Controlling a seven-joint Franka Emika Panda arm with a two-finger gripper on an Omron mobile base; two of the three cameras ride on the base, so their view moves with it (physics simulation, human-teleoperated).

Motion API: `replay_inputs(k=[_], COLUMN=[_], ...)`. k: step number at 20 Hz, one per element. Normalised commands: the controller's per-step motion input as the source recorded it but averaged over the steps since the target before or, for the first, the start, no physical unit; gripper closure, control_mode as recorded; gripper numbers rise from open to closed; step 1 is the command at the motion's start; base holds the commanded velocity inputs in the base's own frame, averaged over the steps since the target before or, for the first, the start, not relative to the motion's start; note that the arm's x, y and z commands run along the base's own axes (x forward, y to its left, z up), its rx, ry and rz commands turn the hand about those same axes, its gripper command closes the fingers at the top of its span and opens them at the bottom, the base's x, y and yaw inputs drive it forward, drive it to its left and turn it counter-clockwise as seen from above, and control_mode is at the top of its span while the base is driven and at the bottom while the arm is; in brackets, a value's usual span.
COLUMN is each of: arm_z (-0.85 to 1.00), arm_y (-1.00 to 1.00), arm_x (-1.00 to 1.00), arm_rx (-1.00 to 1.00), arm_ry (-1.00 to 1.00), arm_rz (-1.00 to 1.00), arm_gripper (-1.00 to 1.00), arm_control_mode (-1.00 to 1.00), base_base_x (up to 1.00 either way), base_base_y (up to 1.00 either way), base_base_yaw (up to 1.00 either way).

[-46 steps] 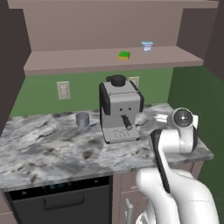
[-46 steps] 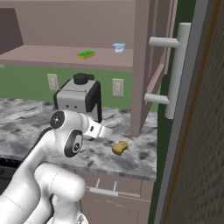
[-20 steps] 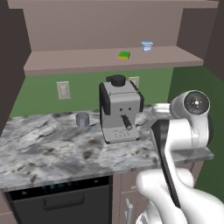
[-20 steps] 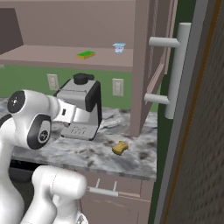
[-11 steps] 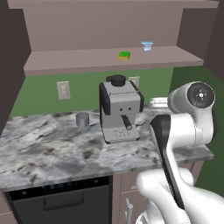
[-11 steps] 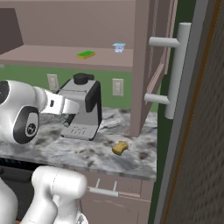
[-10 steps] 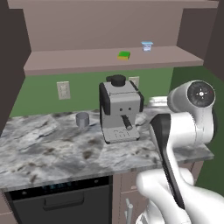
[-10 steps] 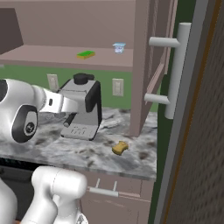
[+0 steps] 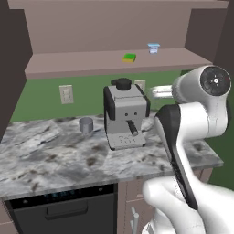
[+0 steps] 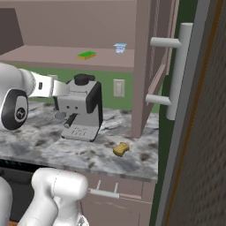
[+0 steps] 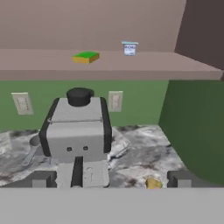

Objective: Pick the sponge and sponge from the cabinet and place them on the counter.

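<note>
1. The hand view looks straight at the coffee machine (image 11: 78,135), with the tool's (image 11: 109,179) two dark fingertips (image 11: 41,179) spread wide at the bottom edge and nothing between them.
2. The right base view shows the open cabinet (image 10: 145,66) door with its long grey handle (image 10: 178,70), which the left base view leaves out.
3. The left base view shows a small grey cup (image 9: 86,124) on the worktop (image 9: 45,155) beside the machine.
4. The green sponge (image 11: 86,57) lies on the cabinet shelf (image 11: 52,65), above and well ahead of the tool, left of a small white cup (image 11: 129,47). Its long axis runs roughly across the shelf, slightly angled.
5. The tan sponge (image 11: 153,183) lies on the worktop well below the tool, off to its right; in the right base view its long axis slants toward the cabinet side.
</note>
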Motion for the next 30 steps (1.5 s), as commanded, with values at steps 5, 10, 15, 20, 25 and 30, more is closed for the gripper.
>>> replay_inputs(k=[5, 10, 15, 20, 25, 30], arm_z=[0.58, 0.53, 0.38, 0.32, 0.18, 0.02], arm_y=[0.19, 0.2, 0.22, 0.2, 0.16, 0.03], arm_x=[0.0, 0.0, 0.0, 0.0, 0.05, 0.13], arm_rx=[0.0, 0.0, -0.01, -0.03, -0.01, -0.01], arm_ry=[-0.08, -0.13, -0.15, -0.07, -0.05, 0.03], arm_rz=[0.08, 0.08, 0.06, 0.03, 0.0, -0.02], arm_gripper=[-1.0, -1.0, -1.0, -1.0, -1.0, -1.0], arm_control_mode=[-1.0, -1.0, -1.0, -1.0, -1.0, -1.0], base_base_x=[0.0, 0.0, 0.0, 0.0, 0.0, 0.0], base_base_y=[0.0, 0.0, 0.0, 0.0, 0.0, 0.0], base_base_yaw=[0.0, 0.0, 0.0, 0.0, 0.0, 0.0])
